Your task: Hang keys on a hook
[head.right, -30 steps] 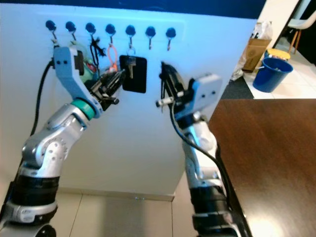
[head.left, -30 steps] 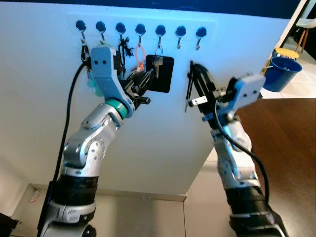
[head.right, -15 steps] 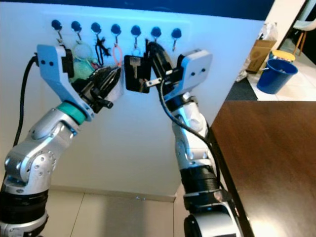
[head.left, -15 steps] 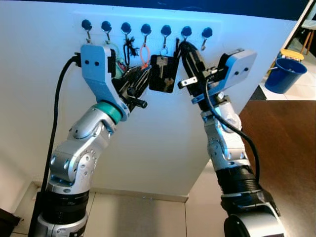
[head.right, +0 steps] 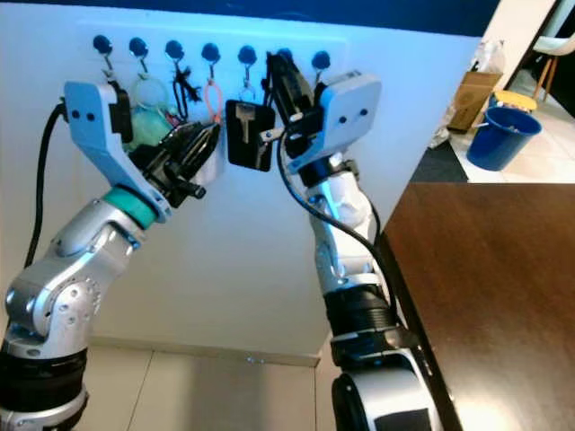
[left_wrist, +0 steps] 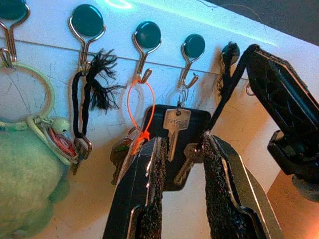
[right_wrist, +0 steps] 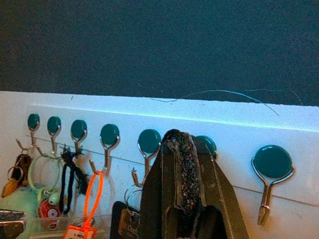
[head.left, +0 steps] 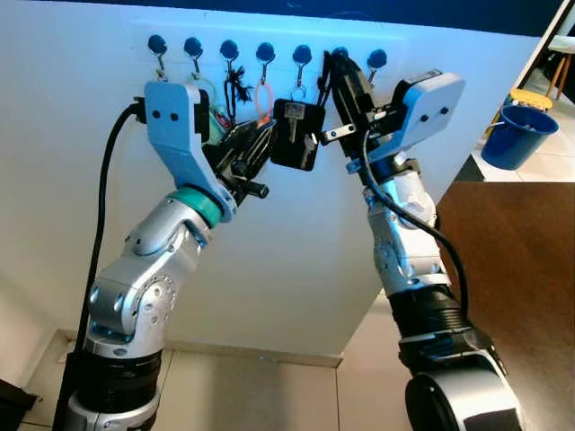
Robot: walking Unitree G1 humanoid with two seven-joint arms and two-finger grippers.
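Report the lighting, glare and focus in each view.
Eye views: sharp, bluish cast on the white wall. Left wrist view: bright glare streak above the hooks, left gripper fingers sharp. Right wrist view: dark upper half, right gripper close and slightly soft.

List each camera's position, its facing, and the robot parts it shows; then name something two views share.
Left eye view: on the head, facing the white wall's hook row; both silver arms, left hand, right hand.
Right eye view: beside it, same scene.
Left wrist view: along the left hand's fingers toward the silver key.
Right wrist view: along the right hand toward the hooks.
Shared: the orange loop shows in both wrist views.
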